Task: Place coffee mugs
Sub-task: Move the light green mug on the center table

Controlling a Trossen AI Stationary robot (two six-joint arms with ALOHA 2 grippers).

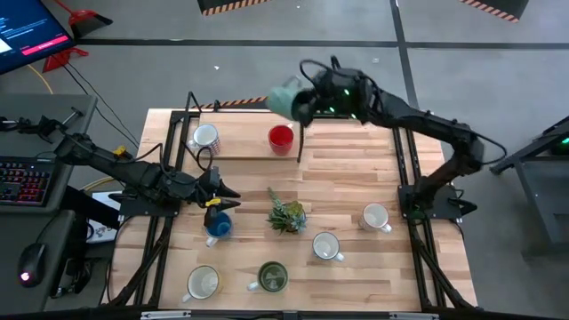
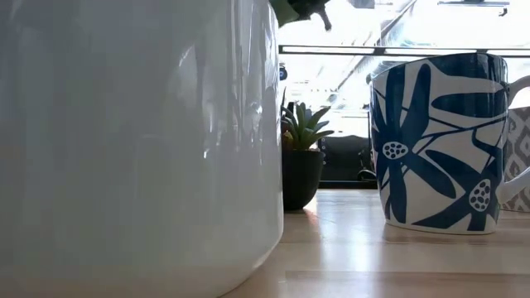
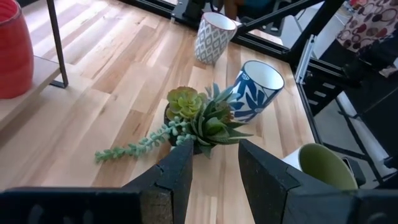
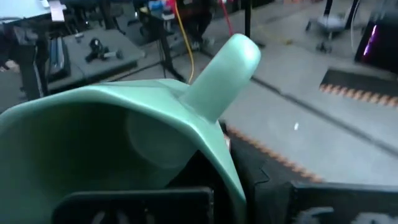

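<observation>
My right gripper (image 1: pixel 298 102) is shut on a teal coffee mug (image 1: pixel 283 96), held high over the table's far edge. A red mug (image 1: pixel 281 138) and a white mug (image 1: pixel 204 137) stand on a raised board at the far side. My left gripper (image 1: pixel 227 191) hovers open near the left side, above a blue mug (image 1: pixel 218 224). It points at the small plant (image 3: pixel 199 121), with nothing between its fingers. A blue-flowered mug (image 3: pixel 255 90), a grey-patterned mug (image 3: pixel 212 38), an olive mug (image 1: pixel 272 277) and a white mug (image 1: pixel 203 283) stand upright on the table. My right gripper pinches the teal mug's wall at the rim (image 4: pixel 208 155), just beside the base of its handle (image 4: pixel 224 68). One finger seems to be inside the hollow and one outside. The mug is lifted clear and tipped, its mouth toward the wrist and its handle sticking away from the fingers.
The raised board (image 3: pixel 37 99) at the far side has a thin black post (image 3: pixel 57 43). Black frame rails (image 1: pixel 409 169) run along both table sides. In the low view the white mug (image 2: pixel 132 141) fills the left half. Bare wood shows in the middle right of the table.
</observation>
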